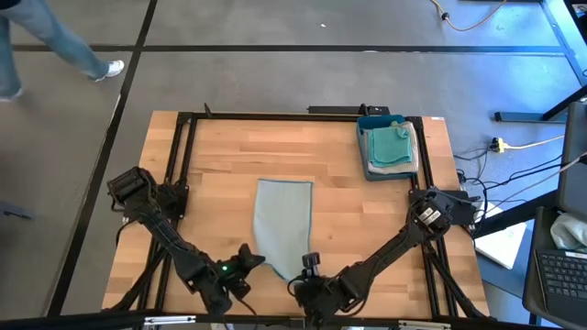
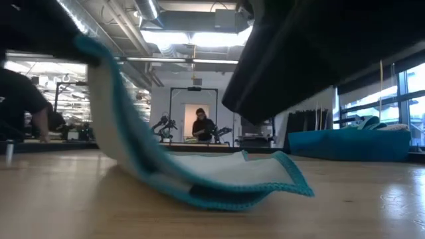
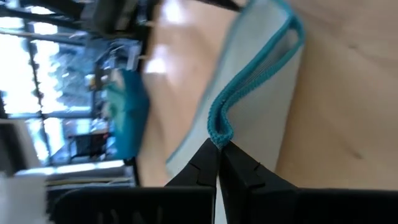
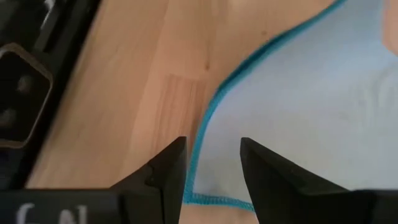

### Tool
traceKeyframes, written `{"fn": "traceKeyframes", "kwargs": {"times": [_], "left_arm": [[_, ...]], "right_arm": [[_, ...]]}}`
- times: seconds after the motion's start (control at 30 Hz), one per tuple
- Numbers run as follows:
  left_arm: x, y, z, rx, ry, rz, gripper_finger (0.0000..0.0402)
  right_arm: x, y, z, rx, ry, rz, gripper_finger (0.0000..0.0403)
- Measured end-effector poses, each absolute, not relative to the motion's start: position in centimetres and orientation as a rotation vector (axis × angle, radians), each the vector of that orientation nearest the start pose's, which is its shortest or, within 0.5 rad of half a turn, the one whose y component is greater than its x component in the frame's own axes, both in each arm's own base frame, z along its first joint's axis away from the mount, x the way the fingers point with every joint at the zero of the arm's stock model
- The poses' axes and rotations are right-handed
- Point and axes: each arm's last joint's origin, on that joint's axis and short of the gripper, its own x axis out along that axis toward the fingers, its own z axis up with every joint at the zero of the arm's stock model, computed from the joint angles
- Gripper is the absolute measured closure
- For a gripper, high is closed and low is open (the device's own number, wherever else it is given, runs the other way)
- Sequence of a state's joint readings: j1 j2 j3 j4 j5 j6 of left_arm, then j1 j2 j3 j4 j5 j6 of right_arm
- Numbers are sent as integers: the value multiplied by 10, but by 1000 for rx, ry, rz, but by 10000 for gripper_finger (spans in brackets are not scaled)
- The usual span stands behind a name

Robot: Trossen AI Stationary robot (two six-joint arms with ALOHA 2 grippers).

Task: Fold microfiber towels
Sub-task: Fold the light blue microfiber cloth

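We're looking down on the wooden table [image 1: 220, 156], and 1 pale grey-blue towel [image 1: 282, 225] with a teal hem lies near the middle, running lengthwise away from the arms' bases towards the near edge. At that near end, both arms are in on it.

The left gripper [image 3: 217, 149] has its 2 fingers clenched tight on the towel's teal edge; in the left wrist view we see the hem bunched into a small loop right at the fingertips. From table height, that side of the towel [image 2: 199, 172] is raised up off the wood on the picture's left, while the rest sags down and lies flat, 1 corner curling slightly.

The right gripper [image 4: 213, 163] sits at the other near corner, fingers parted. In its wrist view we see the hem running between the 2 fingers [image 4: 168, 171], the corner just at their tips, but we can't tell whether they touch the cloth.

Over at the far right corner of the table, a blue tray [image 1: 362, 151] holds a stack of more towels [image 1: 393, 147], teal on top, grey beneath.

Beyond the table, a person [image 2: 201, 126] sits far back in the room, and another person's legs [image 1: 55, 46] cross the floor.
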State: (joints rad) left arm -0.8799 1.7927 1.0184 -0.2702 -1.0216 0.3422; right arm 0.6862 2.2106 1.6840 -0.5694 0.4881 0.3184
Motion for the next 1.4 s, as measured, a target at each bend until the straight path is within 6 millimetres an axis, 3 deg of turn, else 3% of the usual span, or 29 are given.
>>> {"fn": "traceKeyframes", "kwargs": {"times": [0.3, 0.5, 0.7, 0.97, 1.2, 1.4], "left_arm": [[249, -240, 178, 1187, 637, 134, 401], [252, -233, 183, 1220, 652, 195, 401], [249, -230, 195, 1194, 625, 227, 401], [247, -228, 203, 1130, 607, 233, 401], [247, -228, 203, 1133, 609, 233, 401], [247, -228, 203, 1137, 612, 228, 401]], "right_arm": [[366, 281, 157, -153, 907, -92, 241], [366, 281, 145, -104, 934, -129, 181], [365, 279, 145, -162, 927, -157, 131], [367, 274, 140, -272, 873, -250, 132], [377, 285, 109, -262, 854, -172, 141], [379, 289, 100, -229, 791, -229, 141]]}}
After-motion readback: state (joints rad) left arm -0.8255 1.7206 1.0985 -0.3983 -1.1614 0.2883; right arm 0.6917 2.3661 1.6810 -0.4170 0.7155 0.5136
